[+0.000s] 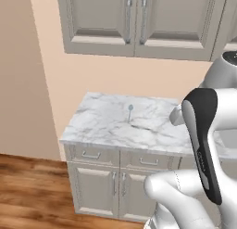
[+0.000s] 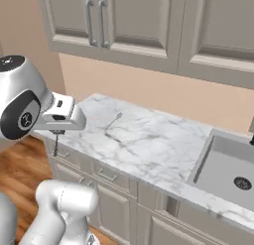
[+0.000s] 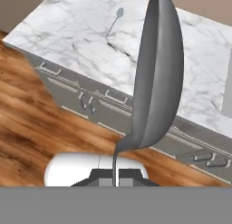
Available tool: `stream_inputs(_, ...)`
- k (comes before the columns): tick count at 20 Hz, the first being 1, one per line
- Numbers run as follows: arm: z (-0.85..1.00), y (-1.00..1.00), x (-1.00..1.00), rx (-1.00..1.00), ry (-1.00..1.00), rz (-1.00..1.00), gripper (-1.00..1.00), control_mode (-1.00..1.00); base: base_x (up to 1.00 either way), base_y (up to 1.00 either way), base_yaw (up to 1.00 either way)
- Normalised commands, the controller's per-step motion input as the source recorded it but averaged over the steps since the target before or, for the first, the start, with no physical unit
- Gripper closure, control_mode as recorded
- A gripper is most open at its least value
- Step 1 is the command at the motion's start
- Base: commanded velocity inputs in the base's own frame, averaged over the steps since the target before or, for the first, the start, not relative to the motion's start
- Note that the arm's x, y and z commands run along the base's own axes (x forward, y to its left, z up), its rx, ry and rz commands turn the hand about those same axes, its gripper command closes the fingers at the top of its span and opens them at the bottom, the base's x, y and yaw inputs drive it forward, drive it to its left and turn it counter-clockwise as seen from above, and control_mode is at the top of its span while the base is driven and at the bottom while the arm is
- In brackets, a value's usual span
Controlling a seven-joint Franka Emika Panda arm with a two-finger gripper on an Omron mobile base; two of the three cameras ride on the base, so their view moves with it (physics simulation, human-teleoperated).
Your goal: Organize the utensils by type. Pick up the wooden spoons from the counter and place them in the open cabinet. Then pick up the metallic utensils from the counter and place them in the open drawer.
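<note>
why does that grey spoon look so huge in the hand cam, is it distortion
Hand view: the silver-grey spoon, pinched in the shut hand, sits right at the lens, so perspective swells it. Left base view: the teal spoon on the counter looks tiny, slightly soft.

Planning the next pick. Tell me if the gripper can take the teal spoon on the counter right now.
Probably not: the gripper is already shut on a grey spoon, off the counter's front edge; the teal spoon itself lies unobstructed.

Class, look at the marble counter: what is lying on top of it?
One small teal spoon lies on the counter, left of the sink. The gripper holds a grey spoon, which hides part of the countertop in the hand view.
</note>
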Motion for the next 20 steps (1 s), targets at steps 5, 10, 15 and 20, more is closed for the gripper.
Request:
stream_inputs(5,0.0,0.0,0.0,0.0,0.0,0.0,1.0,1.0,-0.49,-0.1,0.59)
stream_inputs(10,0.0,0.0,0.0,0.0,0.0,0.0,1.0,1.0,-0.37,-0.25,0.66)
stream_inputs(15,0.0,0.0,0.0,0.0,0.0,0.0,1.0,1.0,-0.53,-0.21,0.65)
stream_inputs(20,0.0,0.0,0.0,0.0,0.0,0.0,1.0,1.0,-0.64,-0.03,0.58)
